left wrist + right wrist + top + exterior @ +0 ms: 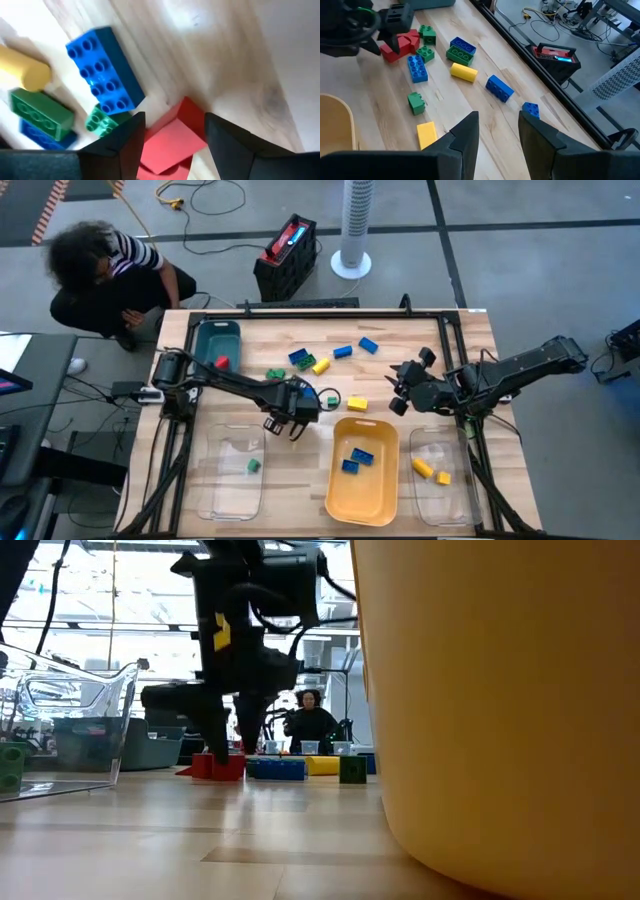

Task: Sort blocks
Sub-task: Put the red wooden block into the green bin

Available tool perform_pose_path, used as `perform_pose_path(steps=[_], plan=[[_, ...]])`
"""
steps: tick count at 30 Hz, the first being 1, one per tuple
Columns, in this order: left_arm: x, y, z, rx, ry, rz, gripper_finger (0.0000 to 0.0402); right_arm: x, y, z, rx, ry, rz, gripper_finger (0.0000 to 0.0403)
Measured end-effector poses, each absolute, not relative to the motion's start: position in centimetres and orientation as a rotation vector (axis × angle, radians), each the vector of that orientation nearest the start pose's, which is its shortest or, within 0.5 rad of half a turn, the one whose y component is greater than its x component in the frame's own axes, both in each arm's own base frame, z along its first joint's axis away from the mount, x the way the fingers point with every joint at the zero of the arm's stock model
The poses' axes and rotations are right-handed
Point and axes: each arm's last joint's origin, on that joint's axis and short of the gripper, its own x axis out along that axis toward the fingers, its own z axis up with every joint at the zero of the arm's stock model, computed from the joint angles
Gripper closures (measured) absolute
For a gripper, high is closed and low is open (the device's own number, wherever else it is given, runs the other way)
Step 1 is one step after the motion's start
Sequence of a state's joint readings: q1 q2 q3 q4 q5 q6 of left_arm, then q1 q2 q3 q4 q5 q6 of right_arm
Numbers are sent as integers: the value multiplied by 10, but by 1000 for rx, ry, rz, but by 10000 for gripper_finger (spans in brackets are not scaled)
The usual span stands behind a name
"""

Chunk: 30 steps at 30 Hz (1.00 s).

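We see the left gripper [175,132] low over a red block [172,142], jaws apart either side, ready to close; the right gripper [497,130] waits open, empty.

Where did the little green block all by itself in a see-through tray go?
In the high view, the green block lies in the clear tray on the table's left side, just below the left gripper and left of the yellow tray.

Two dark jointed arms with black cabling and angular black jaws.
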State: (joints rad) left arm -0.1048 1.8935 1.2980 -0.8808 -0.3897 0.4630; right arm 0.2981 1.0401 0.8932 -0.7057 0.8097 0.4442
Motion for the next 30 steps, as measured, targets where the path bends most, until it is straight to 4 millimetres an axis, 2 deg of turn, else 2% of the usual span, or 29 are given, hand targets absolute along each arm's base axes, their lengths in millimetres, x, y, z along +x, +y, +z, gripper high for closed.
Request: perform_pose_path(steps=[5, 10, 16, 27, 30], plan=[[343, -34, 177, 846, 1537, -167, 203, 193, 37, 289, -38, 603, -624, 251], [339, -32, 174, 884, 1605, -194, 203, 193, 37, 289, -42, 601, -621, 251], [344, -30, 169, 949, 1586, -211, 203, 193, 37, 289, -42, 602, -621, 251], [352, -18, 139, 937, 1670, -251, 204, 193, 37, 289, -45, 604, -620, 251], [353, -19, 135, 944, 1680, -261, 223, 193, 37, 289, -48, 606, -620, 251]])
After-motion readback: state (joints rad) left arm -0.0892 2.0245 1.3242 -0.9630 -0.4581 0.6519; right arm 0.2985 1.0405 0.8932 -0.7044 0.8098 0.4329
